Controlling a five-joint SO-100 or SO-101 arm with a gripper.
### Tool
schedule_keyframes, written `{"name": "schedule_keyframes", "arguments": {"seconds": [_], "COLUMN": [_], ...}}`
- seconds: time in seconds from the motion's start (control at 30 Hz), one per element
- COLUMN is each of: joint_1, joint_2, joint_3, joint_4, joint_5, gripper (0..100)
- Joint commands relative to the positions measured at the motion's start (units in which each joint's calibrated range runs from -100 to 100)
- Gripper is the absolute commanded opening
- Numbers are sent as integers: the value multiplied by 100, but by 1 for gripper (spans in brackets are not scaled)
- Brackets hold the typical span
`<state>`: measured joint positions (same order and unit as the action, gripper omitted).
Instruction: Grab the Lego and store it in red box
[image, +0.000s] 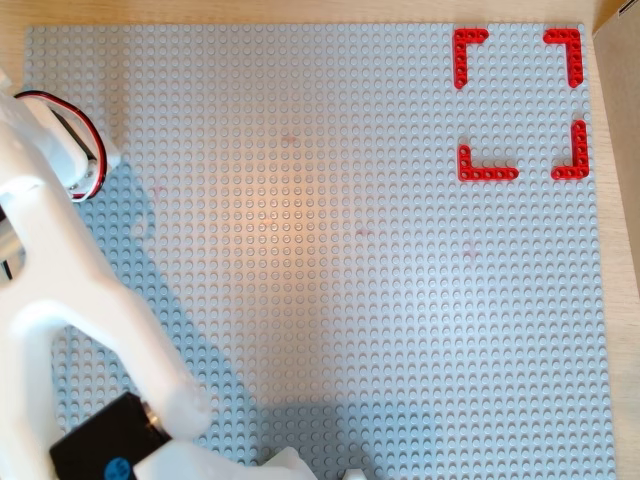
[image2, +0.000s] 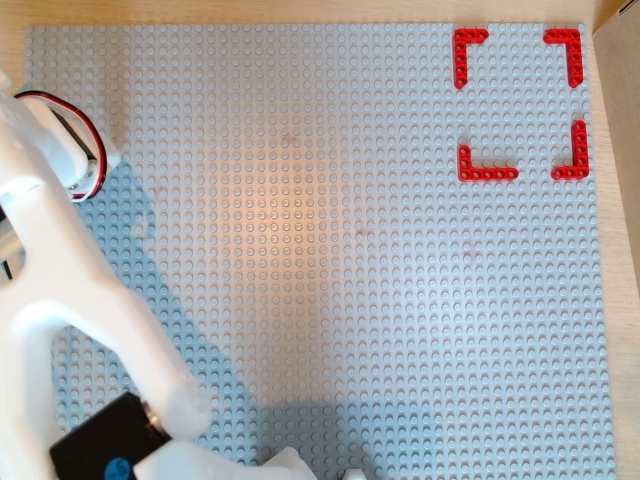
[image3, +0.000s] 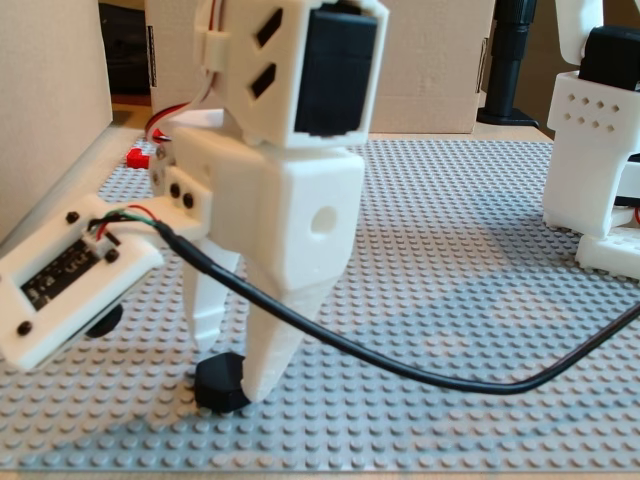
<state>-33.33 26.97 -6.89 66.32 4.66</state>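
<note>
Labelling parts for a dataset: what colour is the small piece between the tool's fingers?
Glossy black Lego, seen best in the fixed view.

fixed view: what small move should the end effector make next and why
Probably close the end effector on the small glossy black hexagonal piece, if not already gripped: its white fingers stand at the piece on the grey studded baseplate. The red corner-bracket square is empty.

We see a pale grey baseplate (image: 330, 260) covered in an even grid of studs, bordered by light wood. The box (image: 520, 102) is four bright red studded corners. Our arm (image3: 290, 190) is white with black motor blocks; the Lego (image3: 222, 383) is glossy black.
</note>
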Motion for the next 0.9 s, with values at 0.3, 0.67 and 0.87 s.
{"name": "schedule_keyframes", "arguments": {"seconds": [0.3, 0.67, 0.87], "joint_1": [-20, 107, 345], "joint_2": [-52, -188, -620], "joint_3": [-193, -557, -1466], "joint_4": [-158, 192, 1008], "joint_5": [-76, -50, 55], "gripper": [12, 12, 11]}}
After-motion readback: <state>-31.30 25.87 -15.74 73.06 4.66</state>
